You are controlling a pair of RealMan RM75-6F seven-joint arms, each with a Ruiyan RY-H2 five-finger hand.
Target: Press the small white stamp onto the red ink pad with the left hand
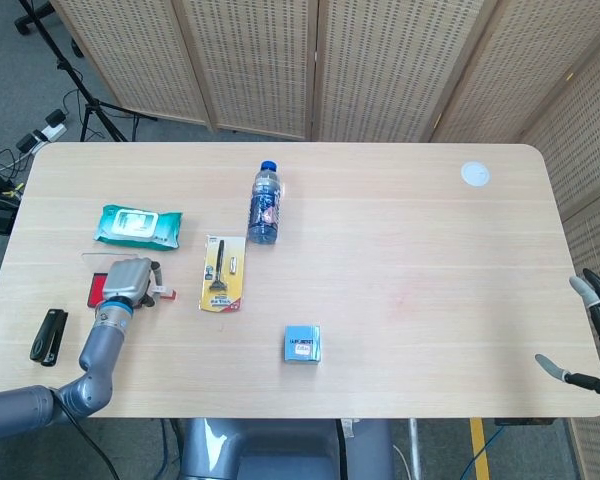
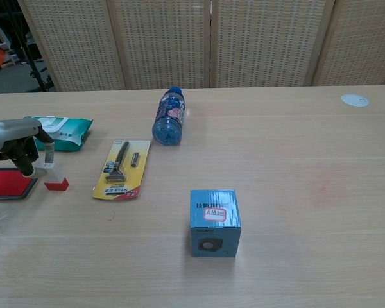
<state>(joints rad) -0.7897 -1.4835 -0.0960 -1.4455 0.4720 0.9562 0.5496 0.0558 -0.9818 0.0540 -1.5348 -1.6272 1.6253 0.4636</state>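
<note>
Left hand grasps the small white stamp.
The stamp sits just right of the red ink pad; right hand hangs with fingers spread.

On the table there is one water bottle, one pack of wet wipes, one razor on a yellow card, one small blue box, one white stamp, one red ink pad (partly hidden), one white disc, and one black object.
</note>
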